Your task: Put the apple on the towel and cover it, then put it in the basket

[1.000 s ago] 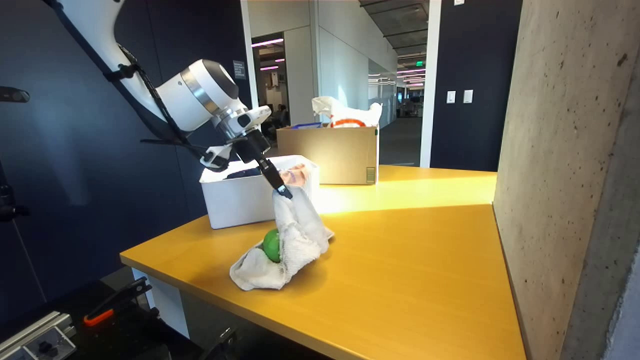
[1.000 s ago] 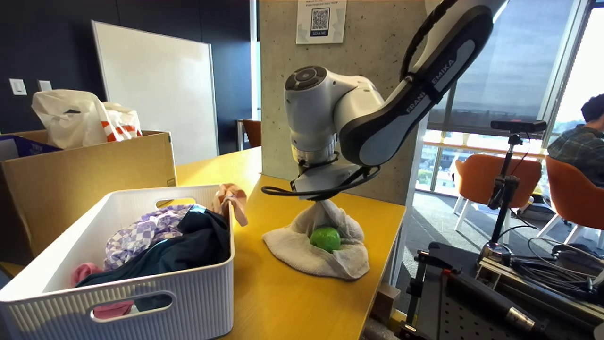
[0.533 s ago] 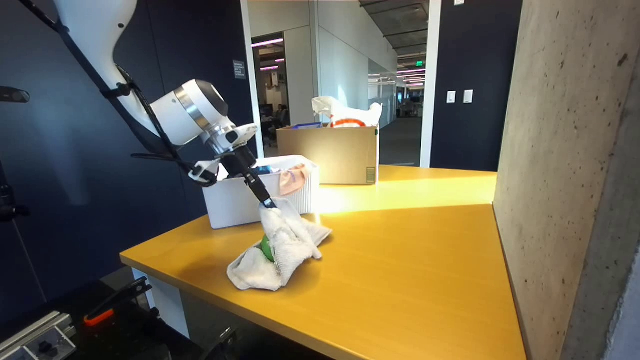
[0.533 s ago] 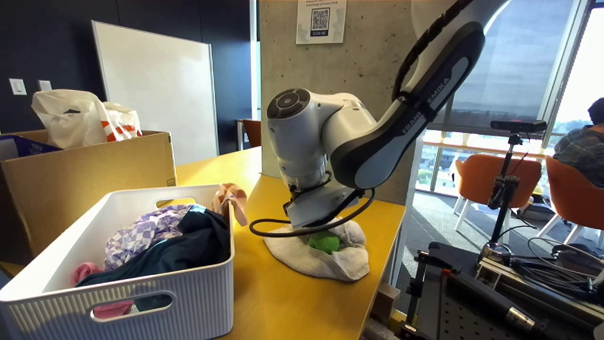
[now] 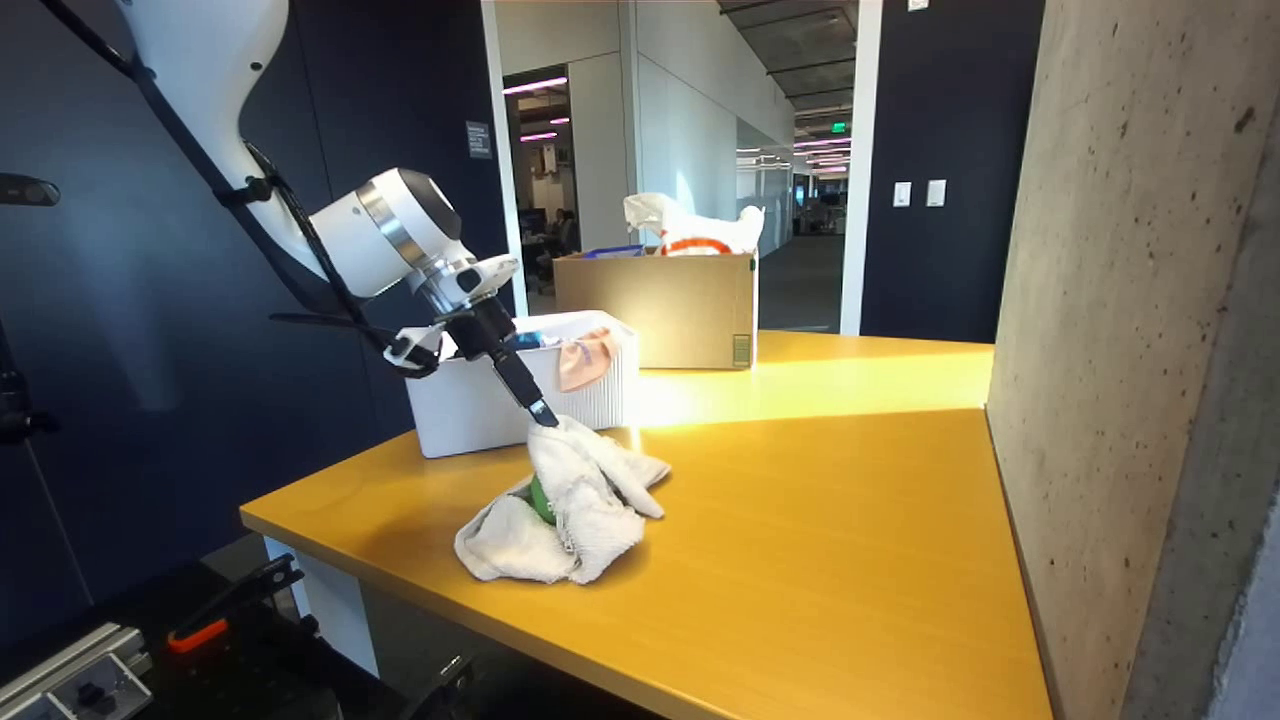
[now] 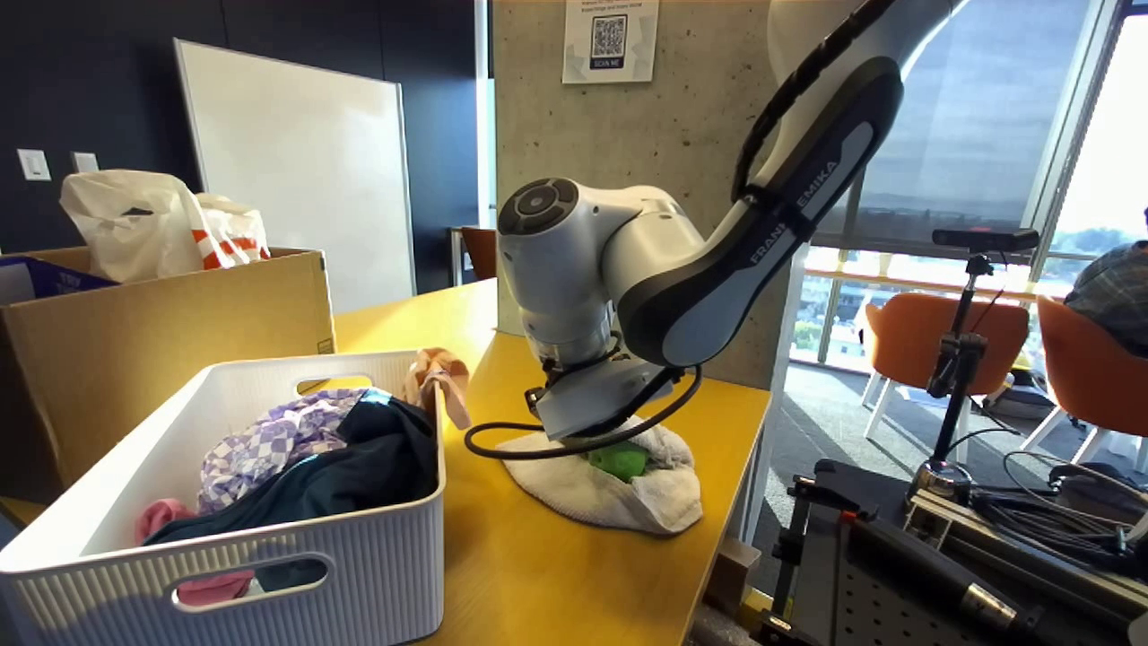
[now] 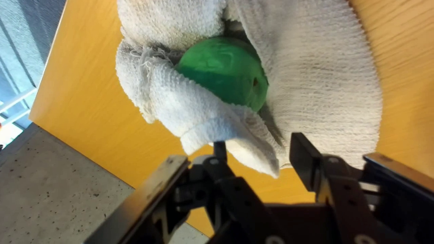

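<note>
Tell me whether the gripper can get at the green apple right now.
Probably, though not cleanly: the gripper is open and the apple shows partly bare, but a fold of the towel lies between them.

Green apple (image 7: 223, 69), off-white towel (image 7: 322, 88), white basket (image 6: 381, 574), purple-checked cloth (image 6: 260, 453)

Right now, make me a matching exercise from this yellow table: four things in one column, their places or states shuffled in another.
Column one
1. Round green apple
2. Black two-fingered gripper
3. Peach cloth
4. White plastic bag

Column two
A. Draped over the rim of the white ribbed basket
B. Sticking out of the brown cardboard box
C. Partly wrapped in the off-white cloth towel
D. With jaws apart

Pairs: 1-C; 2-D; 3-A; 4-B
</note>
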Robot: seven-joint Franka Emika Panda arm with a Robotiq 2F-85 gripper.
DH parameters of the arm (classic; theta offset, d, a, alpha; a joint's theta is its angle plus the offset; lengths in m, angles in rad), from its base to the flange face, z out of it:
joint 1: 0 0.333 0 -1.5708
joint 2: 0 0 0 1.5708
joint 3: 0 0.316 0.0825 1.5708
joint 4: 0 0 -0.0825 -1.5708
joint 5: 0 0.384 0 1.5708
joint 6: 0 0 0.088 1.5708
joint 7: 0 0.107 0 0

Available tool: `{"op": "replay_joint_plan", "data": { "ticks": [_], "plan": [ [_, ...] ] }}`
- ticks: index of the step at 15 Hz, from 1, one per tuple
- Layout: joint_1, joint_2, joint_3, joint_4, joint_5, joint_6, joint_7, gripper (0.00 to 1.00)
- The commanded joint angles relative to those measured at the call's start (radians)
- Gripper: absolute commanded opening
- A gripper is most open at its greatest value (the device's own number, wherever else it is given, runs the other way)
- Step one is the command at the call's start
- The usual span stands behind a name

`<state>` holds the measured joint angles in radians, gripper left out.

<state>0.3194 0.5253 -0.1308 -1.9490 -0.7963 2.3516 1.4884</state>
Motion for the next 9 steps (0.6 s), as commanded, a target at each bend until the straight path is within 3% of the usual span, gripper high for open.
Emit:
{"op": "replay_joint_plan", "data": {
  "ticks": [1, 3, 9],
  "plan": [
    [-0.035, -0.051, 0.035, -0.02, -0.004, 0.005, 0.003, 0.84],
    [-0.061, -0.092, 0.044, -0.044, 0.013, 0.019, -0.03, 0.98],
    [-0.212, -0.25, 0.092, -0.183, 0.189, 0.096, -0.402, 1.0]
  ]
}}
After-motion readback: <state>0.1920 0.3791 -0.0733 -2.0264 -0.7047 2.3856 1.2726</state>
